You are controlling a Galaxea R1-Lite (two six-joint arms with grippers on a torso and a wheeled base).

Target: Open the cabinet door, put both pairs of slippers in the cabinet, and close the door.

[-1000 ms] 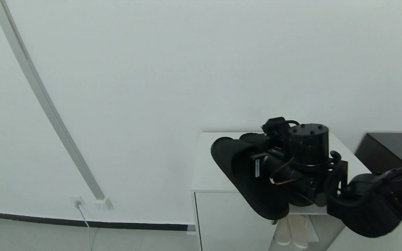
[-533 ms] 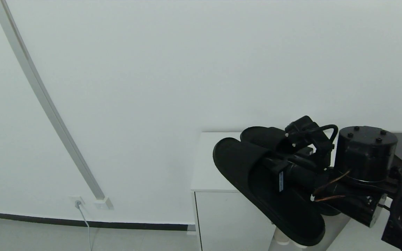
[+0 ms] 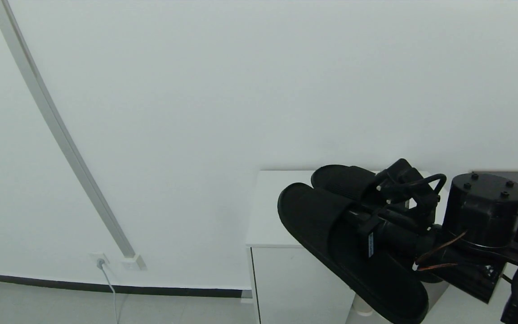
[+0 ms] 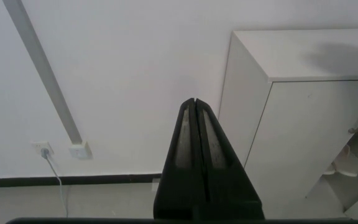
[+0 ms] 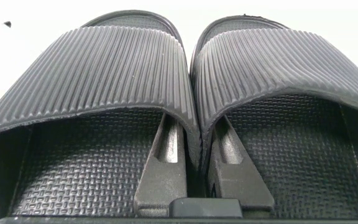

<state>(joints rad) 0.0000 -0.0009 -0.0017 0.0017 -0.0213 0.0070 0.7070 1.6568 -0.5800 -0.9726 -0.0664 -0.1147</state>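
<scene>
At the front of the white cabinet (image 3: pixel 295 288), the right gripper (image 5: pixel 196 134), clenched on the black slippers (image 3: pixel 322 220) with a finger under each strap, has swung them rightward and lower toward the open shelf (image 4: pixel 347 169), though the cabinet top (image 3: pixel 268 216) stands in the way, while the left gripper (image 4: pixel 195 109) hangs shut, empty.

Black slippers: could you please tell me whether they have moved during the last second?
Yes. The black slippers have shifted rightward and lower against the white cabinet, with their heels dropping furthest.

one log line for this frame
right gripper: shut on black slippers, near cabinet | left gripper: shut, empty | cabinet: open, white slippers inside
</scene>
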